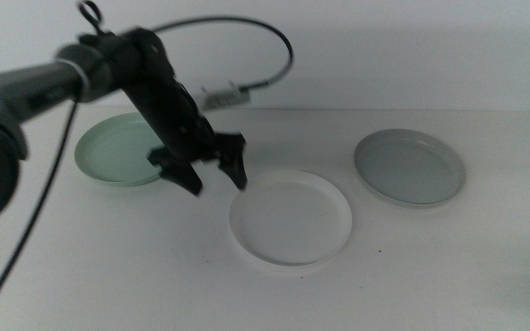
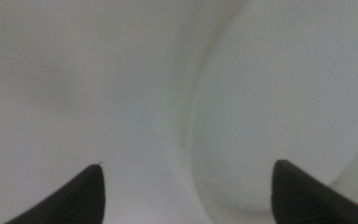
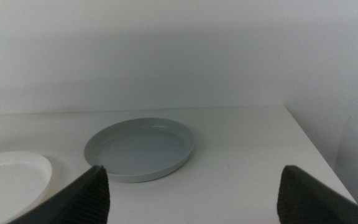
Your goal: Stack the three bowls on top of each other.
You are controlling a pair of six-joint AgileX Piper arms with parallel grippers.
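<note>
Nothing is stacked yet – all 3 bowls lie apart on the tabletop (image 1: pixel 449 276): mint green bowl (image 1: pixel 118 152), white bowl (image 1: pixel 291 218), grey bowl (image 1: pixel 409 166). The left gripper (image 1: pixel 212 175) is held with jaws apart at the white bowl's rim; the right gripper (image 3: pixel 194 193) – jaws apart – is kept back.

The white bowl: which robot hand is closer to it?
The left. The left gripper hangs open right by the white bowl's rim, towards the mint green bowl. The right gripper waits farther off, open, facing the grey bowl.
</note>
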